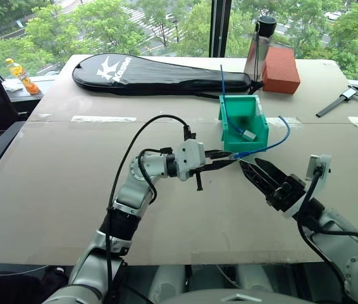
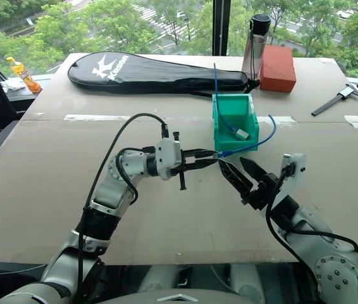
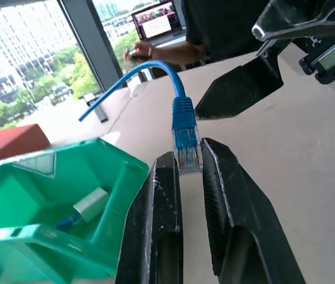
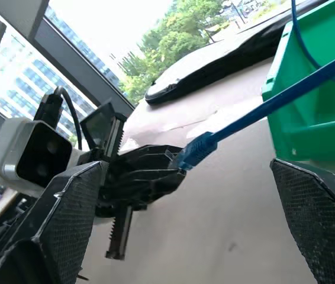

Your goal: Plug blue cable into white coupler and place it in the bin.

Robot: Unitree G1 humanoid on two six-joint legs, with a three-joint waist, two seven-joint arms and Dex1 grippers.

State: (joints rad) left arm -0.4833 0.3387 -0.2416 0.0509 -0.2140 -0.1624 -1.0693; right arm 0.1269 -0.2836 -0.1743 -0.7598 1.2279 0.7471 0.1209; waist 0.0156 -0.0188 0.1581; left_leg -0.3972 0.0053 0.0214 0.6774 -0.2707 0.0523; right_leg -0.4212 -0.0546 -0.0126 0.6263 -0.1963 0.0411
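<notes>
Just in front of the bin (image 1: 231, 136), left claw (image 1: 228, 159) clenched on the blue cable (image 1: 274, 143) by its plug, right claw (image 1: 253, 166) released beside it, white coupler (image 1: 249, 135) inside the bin.

Blue cable (image 1: 269, 147), green bin (image 1: 231, 125), black pincer fingers (image 3: 155, 219).

The only marking I can make out is on the black racket cover (image 1: 160, 76) lying across the upper middle of the head view: a large white bird-like logo with a white brand word beside it that looks like "Kason", though I cannot read its letters for sure. The bottle (image 1: 22, 75) at the upper left edge carries an orange label whose print is too small for me to read. The laptop screen (image 3: 157, 19) at the top of the left wrist view shows a page I cannot read.
</notes>
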